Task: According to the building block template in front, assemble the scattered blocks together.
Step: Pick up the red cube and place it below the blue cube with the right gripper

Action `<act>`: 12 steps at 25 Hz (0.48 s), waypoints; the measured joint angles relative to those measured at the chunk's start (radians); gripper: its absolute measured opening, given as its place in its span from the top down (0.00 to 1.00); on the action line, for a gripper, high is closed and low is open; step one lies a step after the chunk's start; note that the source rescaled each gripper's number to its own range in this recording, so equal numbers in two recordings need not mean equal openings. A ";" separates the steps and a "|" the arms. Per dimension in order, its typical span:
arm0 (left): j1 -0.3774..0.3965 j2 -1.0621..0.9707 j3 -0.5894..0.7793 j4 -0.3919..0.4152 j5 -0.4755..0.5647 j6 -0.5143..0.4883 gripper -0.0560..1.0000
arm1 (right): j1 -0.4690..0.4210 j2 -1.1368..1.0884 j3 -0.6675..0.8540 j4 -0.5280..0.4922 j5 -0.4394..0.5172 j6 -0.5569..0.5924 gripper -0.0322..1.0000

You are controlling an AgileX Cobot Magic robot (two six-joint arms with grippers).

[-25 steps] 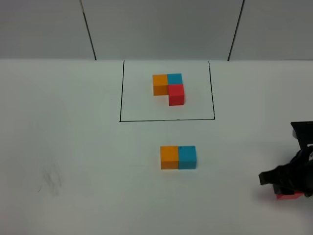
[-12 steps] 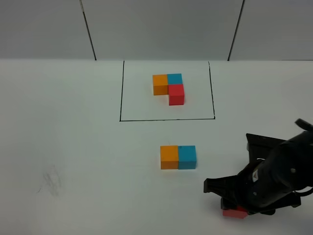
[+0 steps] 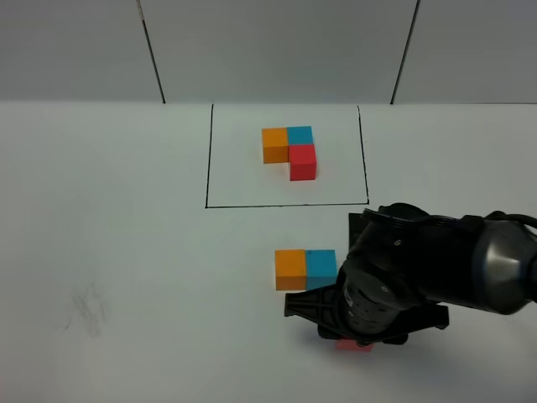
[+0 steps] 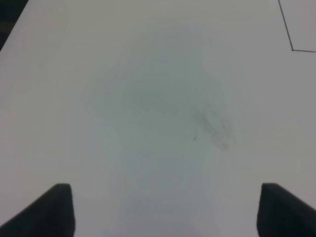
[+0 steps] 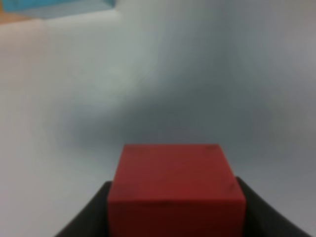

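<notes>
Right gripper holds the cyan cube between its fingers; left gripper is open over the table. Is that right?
Not quite: the right gripper holds the red cube, clear in the right wrist view. The left gripper is open over the table.

White table [image 3: 126, 210], and toward the back sits the building block template [image 3: 289, 149] inside a thin black rectangle outline [image 3: 285, 206]. It's orange and cyan-blue side by side with red tucked in front of the cyan one, so an L shape. Closer to the camera, a loose orange cube [image 3: 290, 269] and cyan-blue cube [image 3: 321, 267] sit touching, orange on the left. The right arm [image 3: 411, 277] is a big dark blob right up against the cyan one's right edge. Only a sliver of the red cube [image 3: 354, 345] pokes out underneath it. There's a faint grey smudge [image 3: 86, 309] over on the left.
</notes>
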 joint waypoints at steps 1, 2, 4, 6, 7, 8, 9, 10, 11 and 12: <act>0.000 0.000 0.000 0.000 0.000 0.000 0.33 | 0.001 0.020 -0.020 0.013 0.000 -0.020 0.77; 0.000 0.000 0.000 0.000 0.000 0.000 0.33 | 0.001 0.041 -0.039 0.032 0.001 -0.039 0.77; 0.000 0.000 0.000 0.000 0.000 0.000 0.33 | 0.001 0.080 -0.075 0.072 0.004 -0.093 0.77; 0.000 0.000 0.000 0.000 0.000 0.000 0.33 | 0.001 0.121 -0.112 0.097 0.011 -0.134 0.77; 0.000 0.000 0.000 0.000 0.000 0.000 0.33 | 0.001 0.141 -0.127 0.106 0.015 -0.154 0.77; 0.000 0.000 0.000 0.000 0.000 0.000 0.33 | 0.001 0.156 -0.145 0.114 0.018 -0.169 0.77; 0.000 0.000 0.000 0.000 0.000 0.000 0.33 | 0.001 0.172 -0.160 0.120 0.019 -0.180 0.77; 0.000 0.000 0.000 0.000 0.000 0.000 0.33 | 0.001 0.187 -0.172 0.123 0.020 -0.186 0.77; 0.000 0.000 0.000 0.000 0.000 0.000 0.33 | 0.001 0.196 -0.182 0.124 0.022 -0.189 0.77; 0.000 0.000 0.000 0.000 0.000 0.000 0.33 | 0.001 0.206 -0.189 0.125 0.022 -0.192 0.77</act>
